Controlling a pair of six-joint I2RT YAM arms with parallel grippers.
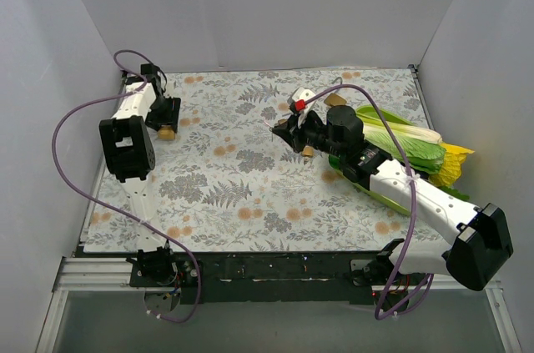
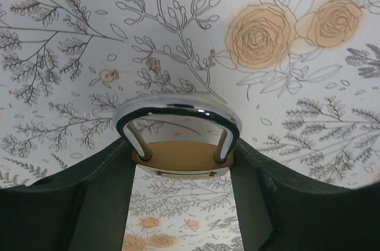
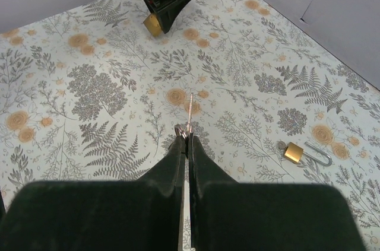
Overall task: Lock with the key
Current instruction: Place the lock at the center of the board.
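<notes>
Left gripper (image 1: 166,122): clamped on brass padlock (image 2: 178,159), far-left corner of table (image 1: 250,194). Right gripper (image 3: 185,141): pinching key (image 3: 190,108), mid-table. Second padlock (image 3: 292,152): shackle open.

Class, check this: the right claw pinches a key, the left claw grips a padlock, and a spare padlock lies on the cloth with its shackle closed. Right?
Wrong on the shackle: the right wrist view shows the spare padlock lying open. The right claw does pinch the key; the left claw grips a padlock.
</notes>
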